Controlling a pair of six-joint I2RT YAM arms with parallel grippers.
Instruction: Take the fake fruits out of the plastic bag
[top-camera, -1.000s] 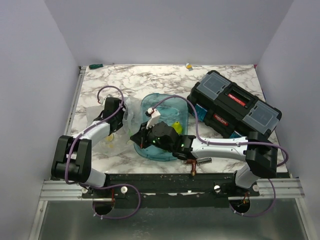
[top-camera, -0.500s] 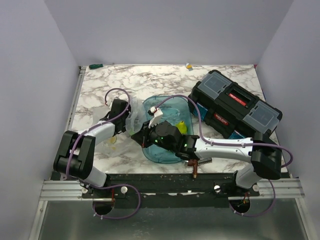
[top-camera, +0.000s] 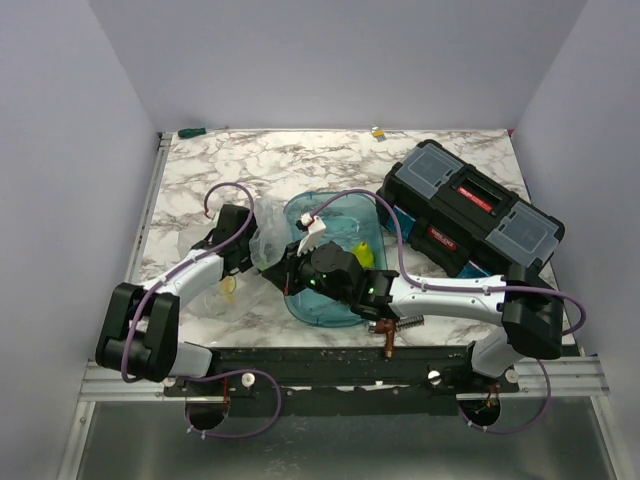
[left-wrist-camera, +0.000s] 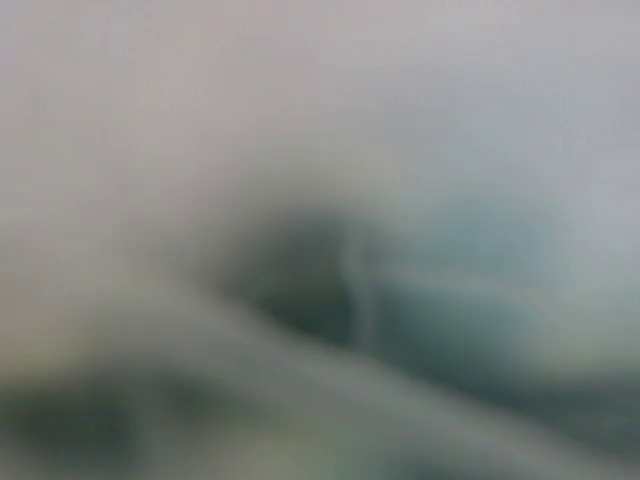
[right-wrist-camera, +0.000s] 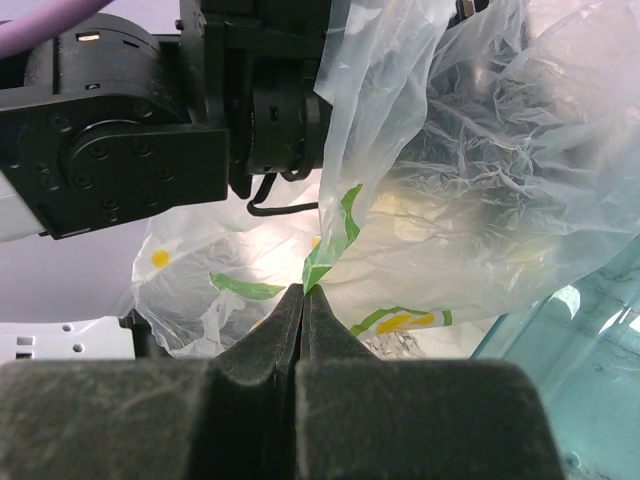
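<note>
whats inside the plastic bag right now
Through the crinkled plastic bag, only a pale yellowish shape and a darker shape show. The folds and printed film blur them, so which fruits, or how many, cannot be told.

Left arm (top-camera: 185, 272) and right arm (top-camera: 440, 295) extended inward, wrists set close. Right gripper (right-wrist-camera: 303, 295) clamped on plastic bag (right-wrist-camera: 480, 180) edge. Left gripper (top-camera: 250, 250) partly open.

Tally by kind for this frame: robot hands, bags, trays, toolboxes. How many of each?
Robot hands: 2 (left hand, right hand)
plastic bag: 1
teal tray: 1
black toolbox: 1
Total: 5
</note>
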